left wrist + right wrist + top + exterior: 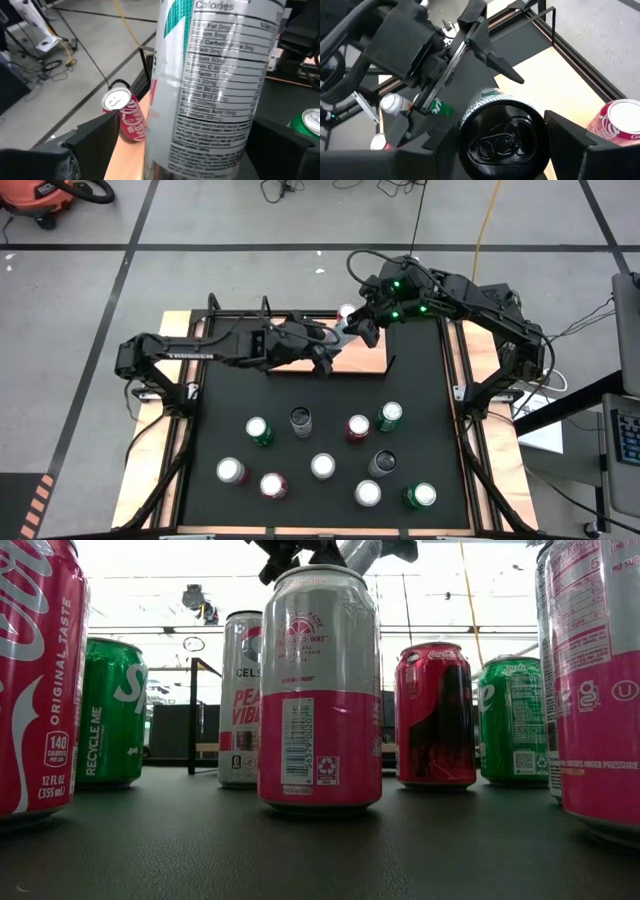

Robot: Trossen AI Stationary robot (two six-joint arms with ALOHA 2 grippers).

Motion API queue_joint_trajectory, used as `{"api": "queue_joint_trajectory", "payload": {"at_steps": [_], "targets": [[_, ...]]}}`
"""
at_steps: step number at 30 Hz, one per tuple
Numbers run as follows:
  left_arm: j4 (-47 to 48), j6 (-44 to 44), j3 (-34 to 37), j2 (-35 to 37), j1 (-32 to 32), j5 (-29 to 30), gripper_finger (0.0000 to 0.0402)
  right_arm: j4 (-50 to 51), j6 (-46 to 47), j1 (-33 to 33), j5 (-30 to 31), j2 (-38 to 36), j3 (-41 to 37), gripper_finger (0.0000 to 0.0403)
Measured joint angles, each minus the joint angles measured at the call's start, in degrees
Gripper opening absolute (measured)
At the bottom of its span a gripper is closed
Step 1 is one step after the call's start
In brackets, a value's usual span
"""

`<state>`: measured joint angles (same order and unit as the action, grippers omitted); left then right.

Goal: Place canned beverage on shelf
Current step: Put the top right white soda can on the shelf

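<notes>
High view: both the left hand [330, 345] and right hand [358, 323] are grasping a silver can [215, 90] over the shelf [360, 355].

My left gripper [165, 150] is matt black plastic, its fingers [85, 145] dull and slightly grainy, closed on a tall silver can [215, 85] of glossy metal whose printed label catches the light. Just beyond that can, the shelf [350, 358] is pale bare wood, smooth and unvarnished, carrying a shiny red can [127, 116] with a brushed aluminium lid. My right gripper [505, 145], the same matt black plastic, sits at the can's black top [502, 137], which is satin metal. Below both tools the mat [420, 390] is black and flat matt, with glossy painted cans [318, 690] standing on it.
</notes>
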<state>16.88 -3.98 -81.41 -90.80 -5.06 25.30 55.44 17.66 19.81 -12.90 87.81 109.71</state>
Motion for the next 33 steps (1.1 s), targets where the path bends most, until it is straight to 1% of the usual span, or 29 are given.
{"api": "queue_joint_trajectory", "payload": {"at_steps": [4,12,16,19,22,25,27,30,33], "targets": [[-0.16,0.8,0.0,0.22,0.4,0.69,0.034,-0.37,2.84,-0.02,1.07,0.0,0.0,0.0215],[-0.39,1.58,0.0,0.39,0.69,0.4,0.0258,-2.08,6.26,-0.02,1.15,0.0,0.0,0.0215],[-0.34,1.4,0.0,0.39,0.66,-0.49,0.0237,-1.9,7.52,-0.02,0.99,0.0,0.0,0.022],[-0.24,1.03,-0.07,0.81,0.74,-2.33,0.0237,-2.0,10.08,0.05,-0.66,-0.02,0.0,0.0247],[0.61,0.1,-1.36,1.09,0.81,-4.48,0.0238,-2.29,11.86,0.59,-4.14,-0.61,0.0,0.0293],[0.52,-2.7,-3.16,1.8,0.81,-8.15,0.0239,-4.08,12.01,1.19,-8.35,-1.75,0.07,0.0337],[-0.35,-4.48,-4.25,2.75,0.78,-11.09,0.0239,-5.77,12.02,1.49,-10.3,-2.69,0.04,0.0358],[-2.34,-6.26,-5.22,3.21,0.47,-15.65,0.0239,-11.03,11.53,1.55,-12.48,-4.75,0.04,0.0377],[-3.1,-9.1,-5.44,4.14,-0.21,-20.34,0.0239,-15.26,8.55,1.57,-12.93,-6.83,0.17,0.0382]]}}
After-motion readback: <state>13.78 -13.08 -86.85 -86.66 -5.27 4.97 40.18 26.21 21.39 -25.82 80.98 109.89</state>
